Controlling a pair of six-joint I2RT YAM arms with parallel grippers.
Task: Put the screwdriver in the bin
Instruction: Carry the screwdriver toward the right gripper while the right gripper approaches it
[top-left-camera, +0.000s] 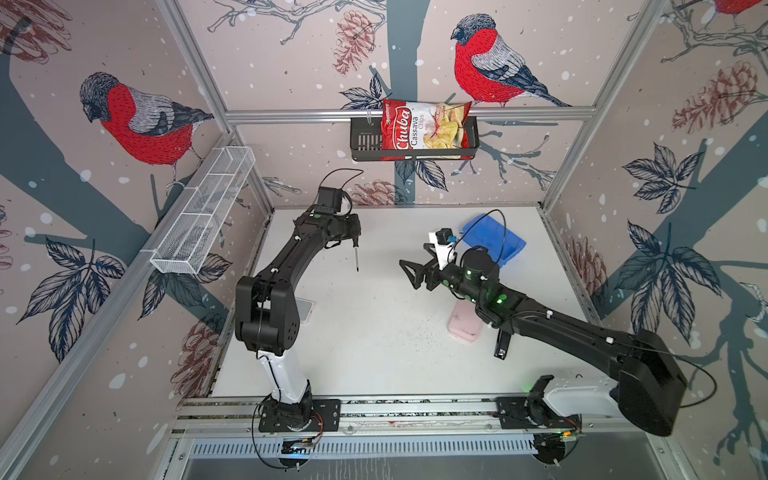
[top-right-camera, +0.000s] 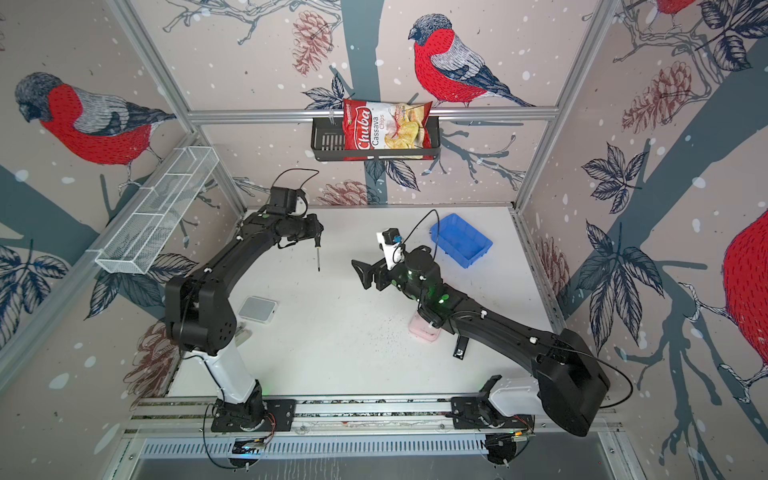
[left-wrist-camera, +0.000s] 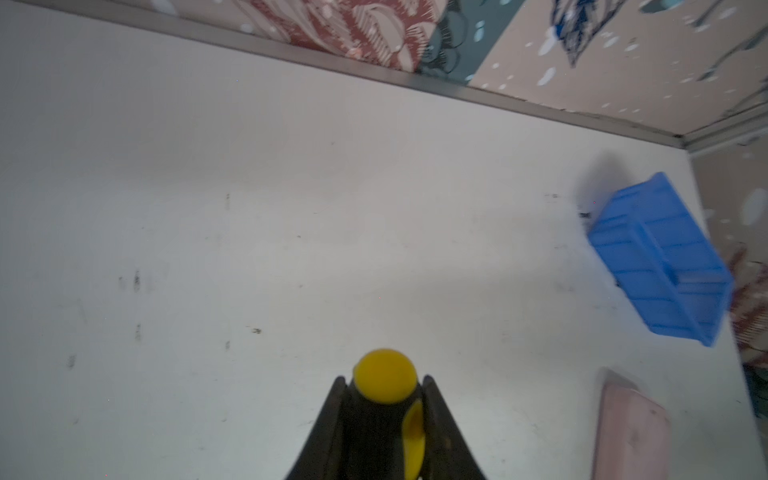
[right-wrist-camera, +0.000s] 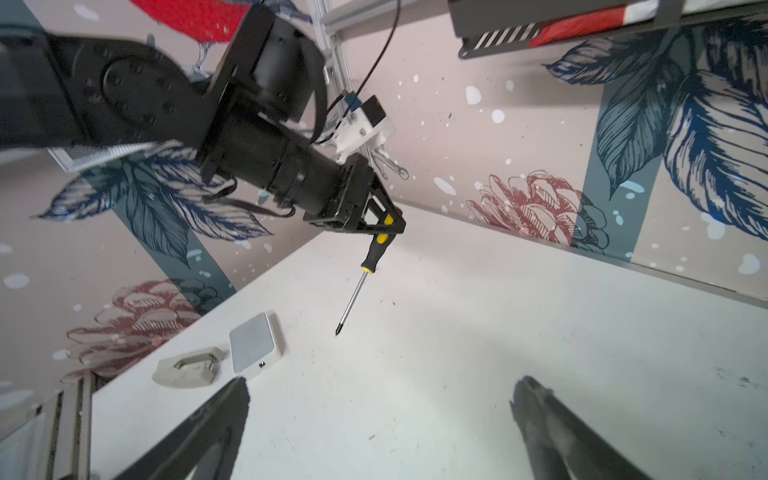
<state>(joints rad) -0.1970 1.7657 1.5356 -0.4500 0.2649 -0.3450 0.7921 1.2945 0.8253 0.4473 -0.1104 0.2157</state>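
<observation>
Now, white table (top-left-camera: 374, 332) bearing blue bin (top-right-camera: 461, 240) near far right corner, right gripper (right-wrist-camera: 382, 386) spread wide and empty, left gripper (right-wrist-camera: 388, 226) clenched on handle of screwdriver (right-wrist-camera: 371, 255), shaft pointing down, well apart from bin.

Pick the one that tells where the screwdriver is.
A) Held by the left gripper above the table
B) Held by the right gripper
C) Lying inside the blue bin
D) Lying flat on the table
A: the left gripper has its fingers shut on the handle of the screwdriver, whose shaft hangs clear of the table. The right gripper is open and holds nothing.
</observation>
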